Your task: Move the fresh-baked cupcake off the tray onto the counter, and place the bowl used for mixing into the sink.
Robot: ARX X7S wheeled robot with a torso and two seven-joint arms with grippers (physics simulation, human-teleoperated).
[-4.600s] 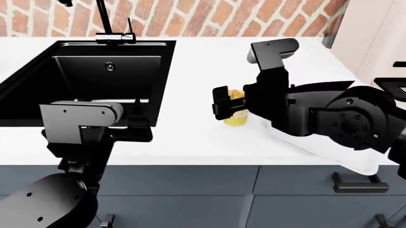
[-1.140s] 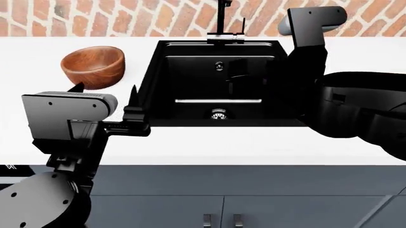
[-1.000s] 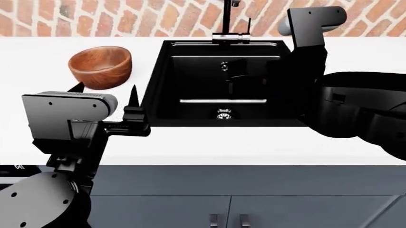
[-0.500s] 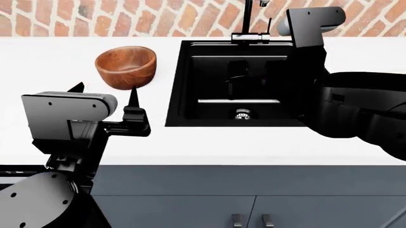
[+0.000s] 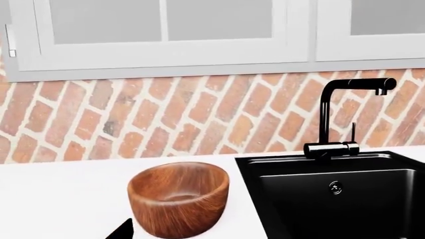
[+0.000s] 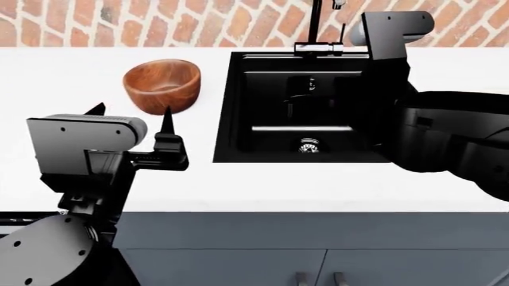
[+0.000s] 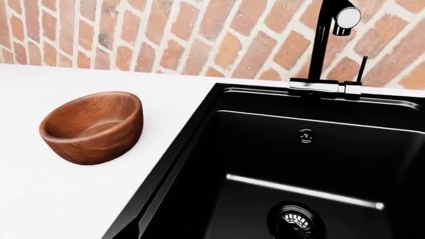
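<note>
From the head camera, the bowl (image 6: 162, 85) sits upright on the counter (image 6: 87, 77), toward the back edge and just beside the sink's (image 6: 302, 107) left rim, not touching it. The left gripper (image 6: 131, 113) hangs over the counter in front of the bowl, its two pointed fingertips (image 6: 168, 117) spread wide apart with nothing between them. The right arm reaches across the sink's right side; its gripper (image 6: 306, 101) is black against the black basin, and I cannot tell whether it stands apart or together. A round drain (image 6: 309, 144) shows on the basin floor, and the faucet (image 6: 320, 36) stands at the back rim. The left wrist camera looks straight at the bowl (image 5: 178, 199), empty inside, with the sink (image 5: 332, 199) right next to it, brick wall (image 5: 166, 114) behind and white wall cabinets (image 5: 166, 50) above. The right wrist camera shows the bowl (image 7: 93, 127) on bare counter (image 7: 73, 199), close to the sink's (image 7: 279, 159) edge, with the drain (image 7: 297, 221) below.
</note>
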